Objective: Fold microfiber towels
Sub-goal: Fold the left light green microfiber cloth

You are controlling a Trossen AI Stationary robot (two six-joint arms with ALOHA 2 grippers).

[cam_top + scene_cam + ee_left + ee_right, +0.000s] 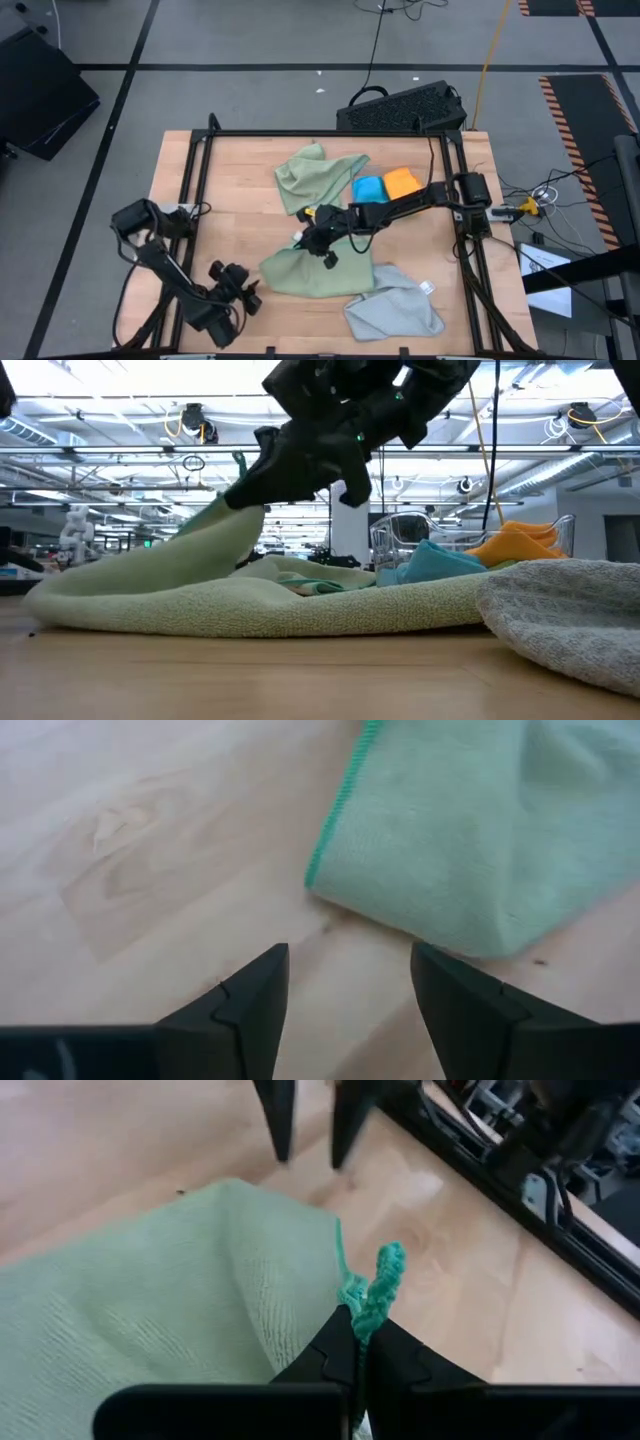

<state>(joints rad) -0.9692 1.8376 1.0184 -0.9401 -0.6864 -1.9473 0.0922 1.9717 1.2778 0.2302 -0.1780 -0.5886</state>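
Note:
A pale sage green towel [312,275] lies crumpled at the table's middle front. My right gripper [304,234] is shut on its raised far-left part. My left gripper [250,292] stands open over bare wood just left of that towel [470,830], touching nothing. Its two fingers also show in the right wrist view, beyond the towel. A second sage towel [315,172] lies farther back, with a blue one [368,188] and an orange one [402,182] beside it. A grey towel [395,308] rests at the front right. My right gripper pinches the towel's green-stitched hem [376,1292] between its two fingers, and a bunch of hem sticks out past the fingertips. The fingers slant down from the table's right side. The held part is lifted [225,525] and slopes down to the rest, which lies on the table.
A black frame [300,133] runs around the wooden table top. Bare wood lies at the table's left half and front left. A dark keyboard-like case [400,108] sits beyond the far edge.

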